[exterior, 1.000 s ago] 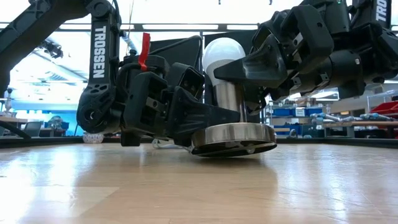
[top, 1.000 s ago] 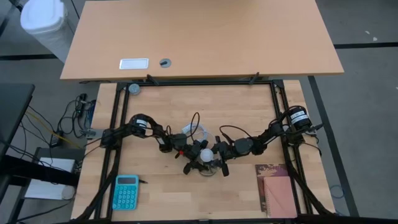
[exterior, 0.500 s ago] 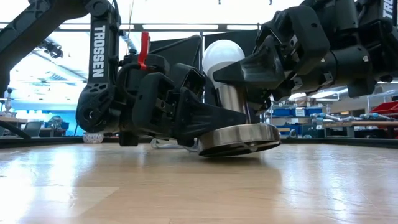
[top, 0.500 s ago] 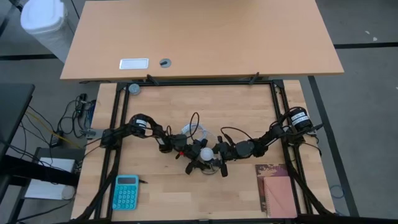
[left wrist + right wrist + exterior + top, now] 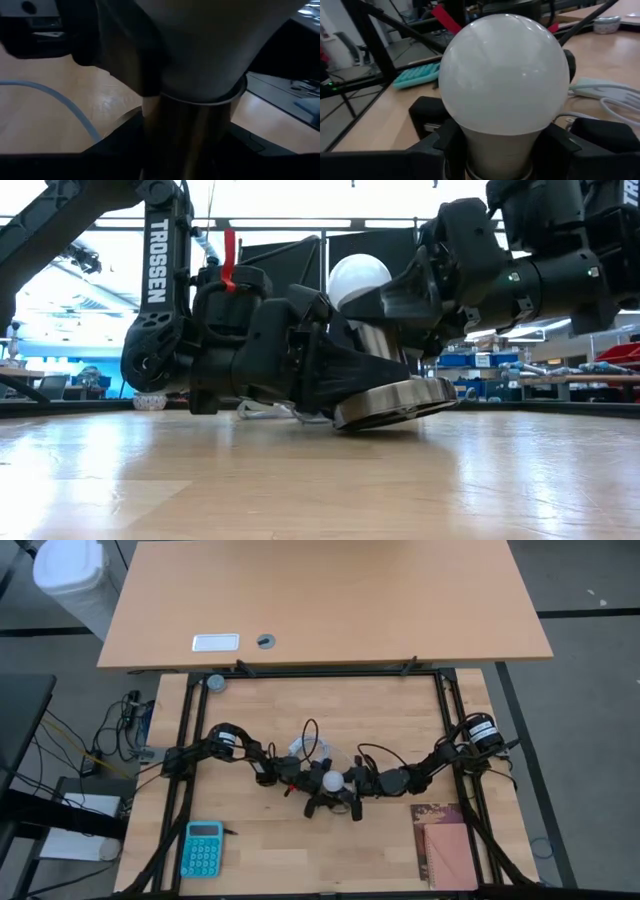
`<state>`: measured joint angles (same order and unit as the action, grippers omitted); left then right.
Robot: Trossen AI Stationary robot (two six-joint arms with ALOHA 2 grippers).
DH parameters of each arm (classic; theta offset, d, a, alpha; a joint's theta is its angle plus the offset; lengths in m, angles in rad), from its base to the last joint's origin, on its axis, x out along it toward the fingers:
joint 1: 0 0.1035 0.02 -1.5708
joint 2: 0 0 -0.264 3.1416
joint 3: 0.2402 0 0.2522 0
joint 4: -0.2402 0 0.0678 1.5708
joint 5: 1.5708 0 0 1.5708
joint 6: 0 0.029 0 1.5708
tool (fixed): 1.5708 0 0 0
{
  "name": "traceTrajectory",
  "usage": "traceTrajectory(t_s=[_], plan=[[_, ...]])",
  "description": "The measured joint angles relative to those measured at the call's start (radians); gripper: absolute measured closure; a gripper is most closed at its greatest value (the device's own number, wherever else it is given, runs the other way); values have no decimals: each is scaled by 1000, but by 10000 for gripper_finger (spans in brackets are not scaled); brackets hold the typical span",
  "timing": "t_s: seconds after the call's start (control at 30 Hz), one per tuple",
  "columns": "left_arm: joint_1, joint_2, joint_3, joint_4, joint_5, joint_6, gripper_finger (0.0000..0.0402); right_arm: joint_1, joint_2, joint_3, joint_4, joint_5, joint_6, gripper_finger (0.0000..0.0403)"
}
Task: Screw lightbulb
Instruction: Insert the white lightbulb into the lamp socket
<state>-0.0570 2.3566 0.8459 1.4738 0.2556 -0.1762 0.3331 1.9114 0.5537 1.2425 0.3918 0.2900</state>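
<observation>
The white lightbulb (image 5: 360, 278) stands in a silvery socket whose stem (image 5: 378, 342) rises from a round flat base (image 5: 395, 402) near the table's middle. My left gripper (image 5: 340, 370) comes in from the table's left, low down, shut on the socket. My right gripper (image 5: 392, 295) comes in from the right, higher up, shut on the lightbulb (image 5: 331, 780). The base is tilted: one edge rests on the table and the other is raised. My left gripper pinches the socket's metal stem (image 5: 192, 135) between its two fingers, just above the base. The fingers come level from the table's left. The socket leans, with one edge of its base on the table. My right gripper pinches the lightbulb's narrow neck (image 5: 497, 150) below the globe, one finger (image 5: 451, 145) on each side. The fingers come nearly level from the table's right. The globe (image 5: 505, 75) stands above the fingers, leaning a little with the socket.
A coiled white cable (image 5: 310, 748) lies just beyond the socket. A teal calculator (image 5: 203, 848) sits at the near left and a brownish booklet (image 5: 445, 845) at the near right. Black frame rails (image 5: 183, 740) border the table.
Both grippers have swung sideways at the wrist while shifting slightly toward the far edge. The socket's base, nearly flat on the table a second ago, has tipped onto one edge. The lightbulb and stem now lean and have shifted slightly toward the far edge.
</observation>
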Motion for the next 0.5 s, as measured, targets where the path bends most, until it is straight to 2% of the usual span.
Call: traceTrajectory(t_s=[0.5], plan=[[-5, 0, 1, -7, -154, -18, 203, 32, 0, 0, -13, 152, -52, 222]])
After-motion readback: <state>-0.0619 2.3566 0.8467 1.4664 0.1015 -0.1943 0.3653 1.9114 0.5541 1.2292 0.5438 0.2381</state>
